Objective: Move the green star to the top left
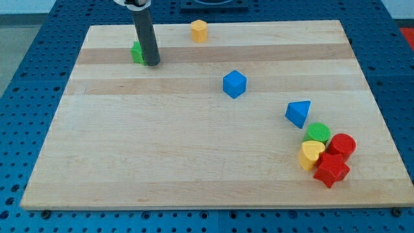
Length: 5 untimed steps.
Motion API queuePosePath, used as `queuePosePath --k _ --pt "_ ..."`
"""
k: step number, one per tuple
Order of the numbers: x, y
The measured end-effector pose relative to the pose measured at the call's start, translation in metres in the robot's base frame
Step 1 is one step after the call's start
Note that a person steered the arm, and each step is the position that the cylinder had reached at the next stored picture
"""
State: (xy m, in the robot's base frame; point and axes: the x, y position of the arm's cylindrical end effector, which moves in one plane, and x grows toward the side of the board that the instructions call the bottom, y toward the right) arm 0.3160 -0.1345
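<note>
1. My tip [152, 63] rests on the wooden board [194, 175] near its top-left part. I have no hand to spread or pinch, only a plain dark rod, so all I can do is push.
2. The green star [136, 52] sits just to the view's left of my tip, apparently touching the rod and half hidden behind it, so its shape is hard to make out. I judge the tip stands on the star's right side because a push from there sends it leftward, toward the corner.
3. The star is already in the top-left region, though some bare board lies between it and the corner itself.
4. Further out, one yellow block [199, 30] lies near the top edge and one blue cube [235, 84] near the middle.
5. Toward the bottom right, a blue wedge-like block [298, 113] stands above a tight cluster: a green cylinder [317, 133], a red cylinder [341, 145], a yellow heart [311, 155] and a red star [332, 170].
6. Counted: two green, two yellow, two blue, two red, eight blocks in all.
</note>
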Motion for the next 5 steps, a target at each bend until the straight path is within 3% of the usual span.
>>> queuePosePath --k 2,5 --pt "-0.020 -0.005" --pt "-0.049 -0.096"
